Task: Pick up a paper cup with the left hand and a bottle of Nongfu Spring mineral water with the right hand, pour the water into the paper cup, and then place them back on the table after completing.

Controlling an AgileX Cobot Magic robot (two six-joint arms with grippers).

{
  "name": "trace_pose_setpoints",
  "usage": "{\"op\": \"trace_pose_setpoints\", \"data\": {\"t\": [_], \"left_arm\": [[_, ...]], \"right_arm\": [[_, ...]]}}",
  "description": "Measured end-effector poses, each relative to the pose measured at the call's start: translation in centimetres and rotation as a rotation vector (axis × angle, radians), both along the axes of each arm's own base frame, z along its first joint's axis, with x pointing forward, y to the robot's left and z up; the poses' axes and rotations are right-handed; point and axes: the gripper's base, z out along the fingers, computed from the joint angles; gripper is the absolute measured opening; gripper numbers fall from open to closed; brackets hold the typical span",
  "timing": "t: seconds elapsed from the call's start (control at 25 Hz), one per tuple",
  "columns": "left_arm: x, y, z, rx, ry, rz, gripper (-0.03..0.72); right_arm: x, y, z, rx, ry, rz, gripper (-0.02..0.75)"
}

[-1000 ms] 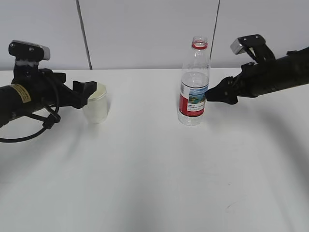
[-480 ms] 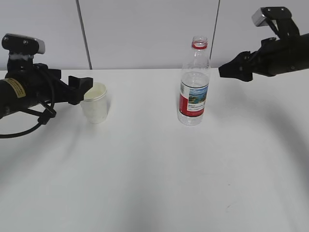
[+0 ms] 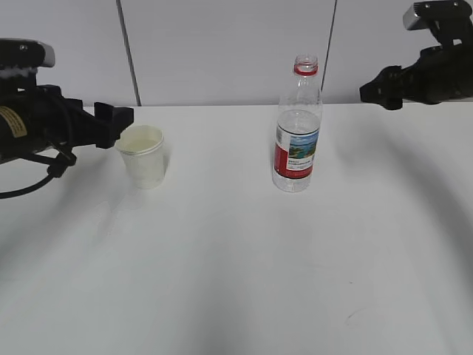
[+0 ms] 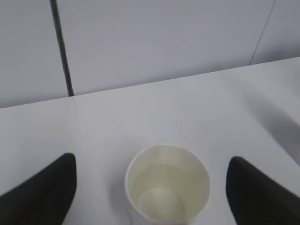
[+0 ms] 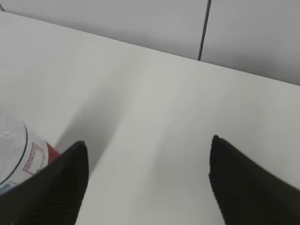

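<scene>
Exterior view: white table [image 3: 236,259]. Paper cup [image 3: 143,156] stands upright on the left part, holding a shallow pale liquid. Water bottle [image 3: 297,126], uncapped, red ring at the neck, red and blue label, stands upright near the middle, well apart from the cup. Left pincer [image 3: 118,116], black, on the arm with the yellow sticker, hangs just left of the cup's rim, released, grasping nothing. Right pincer [image 3: 377,91], black, hangs above the table's far edge, to the right of the bottle and apart from it, grasping nothing.

Left wrist view: cup [image 4: 166,183] seen from above, centred between two black fingers [image 4: 44,190] spread wide, clear of its rim; clear water lies in its bottom.

Right wrist view: two black fingers [image 5: 56,187] spread wide over bare table [image 5: 154,117]; bottle label [image 5: 21,157] at lower left, outside the gap.
</scene>
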Motion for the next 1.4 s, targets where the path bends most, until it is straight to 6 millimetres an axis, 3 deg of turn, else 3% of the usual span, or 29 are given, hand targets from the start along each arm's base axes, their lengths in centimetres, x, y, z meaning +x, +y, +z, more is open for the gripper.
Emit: {"op": "trace_pose_setpoints", "data": {"t": [0.44,0.76,1.0,1.4], "left_arm": [[-1.2,1.4,1.7,0.003,0.128,0.152,0.59],[-1.5,2.5,2.4,0.064,0.363,0.282,0.586],[-0.7,3.0,5.3,0.11,0.551,0.381,0.573],[-1.3,3.4,9.2,0.166,0.796,0.45,0.517]], "right_arm": [[1.1,-0.2,2.4,0.056,-0.058,-0.057,0.592],[1.5,-0.4,3.3,0.057,-0.089,-0.078,0.592],[1.5,-0.6,3.3,0.05,-0.094,-0.097,0.592],[1.6,-0.8,3.3,0.038,-0.102,-0.121,0.592]]}}
